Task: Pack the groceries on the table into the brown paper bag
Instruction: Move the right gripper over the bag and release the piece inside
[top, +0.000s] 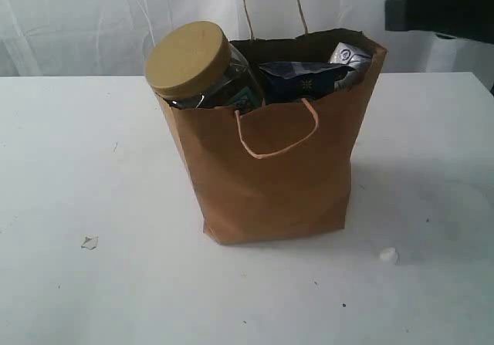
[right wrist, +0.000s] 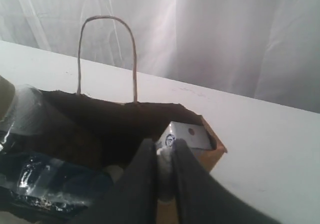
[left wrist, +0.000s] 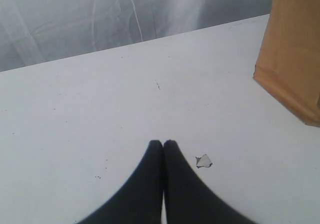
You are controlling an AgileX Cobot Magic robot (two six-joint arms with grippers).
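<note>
The brown paper bag [top: 285, 183] stands upright mid-table. The tan-lidded clear jar [top: 189, 55] leans out of its left rim. The blue-ended spaghetti packet [top: 297, 79] and the small white-blue packet [top: 349, 55] poke up inside. My right gripper [right wrist: 164, 145] hovers above the bag's right corner, open by a narrow gap. Through that gap I see the white-blue packet [right wrist: 187, 134] lying in the bag. My left gripper [left wrist: 163, 143] is shut and empty, well above the table [left wrist: 100, 98], left of the bag [left wrist: 295, 58]. The pouch, yellow bottle and dark jar are hidden.
A small white scrap [left wrist: 204, 161] lies on the table, well below and beyond my left fingertips; it shows in the exterior view as scrap [top: 89, 241]. A tiny white lump [top: 388, 255] sits near the bag's front right. The right arm [top: 440, 5] hangs dark at the upper right. A white curtain backs the table.
</note>
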